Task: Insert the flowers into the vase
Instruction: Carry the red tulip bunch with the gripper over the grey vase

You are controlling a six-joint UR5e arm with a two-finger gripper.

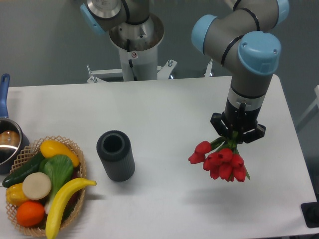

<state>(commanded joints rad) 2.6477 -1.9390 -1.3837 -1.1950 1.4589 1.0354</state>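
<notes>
Here, left to right across the white table (164,104):

Far left edge: a pot (7,144) with a blue handle, only partly in frame, touching the basket's rim.

Left foreground: a woven basket (75,149) heaped with fruit and vegetables, among them a banana (62,199), an orange (29,213) and a cucumber (25,168). It plays no part in the job.

Centre-left: the vase (116,155), a dark grey ribbed cylinder standing upright just beside the basket, its round mouth open and nothing in it.

Right: the flowers (222,162), a bunch of red tulip buds on green stems, lifted clear of the tabletop with their shadow lying on the surface below. The buds hang downward and toward the camera; the stems run up into the tool.

Above the flowers: the gripper (235,135), pointing down from the arm's wrist, its fingers closed around the stems near their upper end.

Done, by my reading: the bunch is grasped and raised.

Left to do: all of the insertion. The flowers are well apart from the vase, off to its right, so the arm has to carry them leftward over the mouth.

Likely snag: the buds are the lowest part, so the bunch probably needs turning stems-down before lowering and release.
</notes>
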